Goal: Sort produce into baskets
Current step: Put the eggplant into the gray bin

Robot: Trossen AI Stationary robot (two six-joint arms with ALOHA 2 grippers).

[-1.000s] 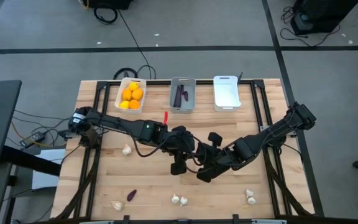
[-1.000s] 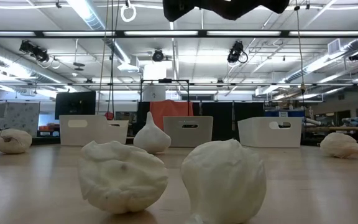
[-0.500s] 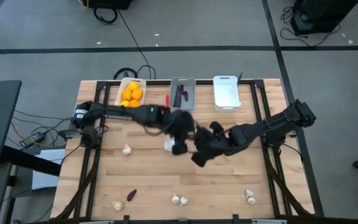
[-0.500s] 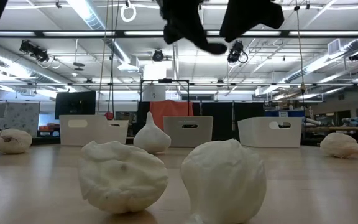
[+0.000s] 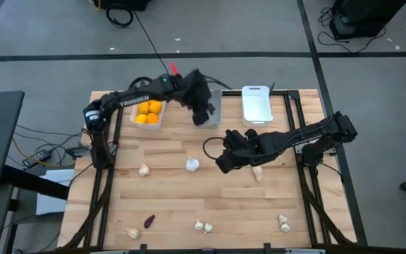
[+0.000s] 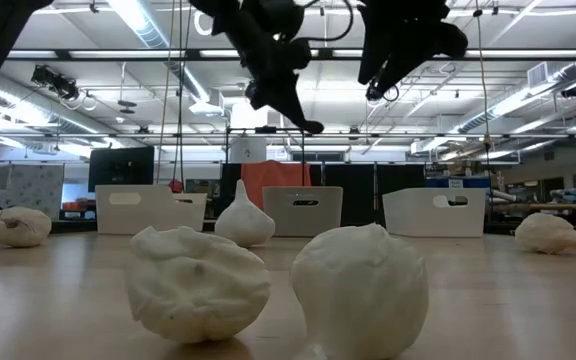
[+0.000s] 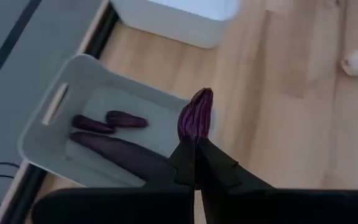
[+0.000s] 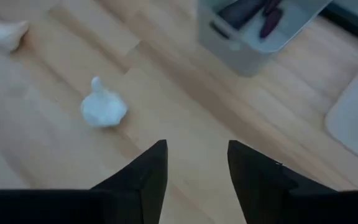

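purple piece over the grey bin

the purple piece [image 7: 196,112] is pinched in my left jaws [image 7: 195,144], shut tight, above the grey bin [image 7: 48,118]. next i must lower and release. my right jaws [image 8: 192,168] are open, empty, over the desk [image 5: 168,190] near a garlic bulb [image 8: 103,107].

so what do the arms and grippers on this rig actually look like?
Both arms are black, slim and multi-jointed. The left arm carries white lettering along its link, a black motor housing at its base and a small red tab near the wrist. The right arm is plain black with bulkier joint housings. The left gripper and right gripper each have two flat, dark fingers tapering to points.
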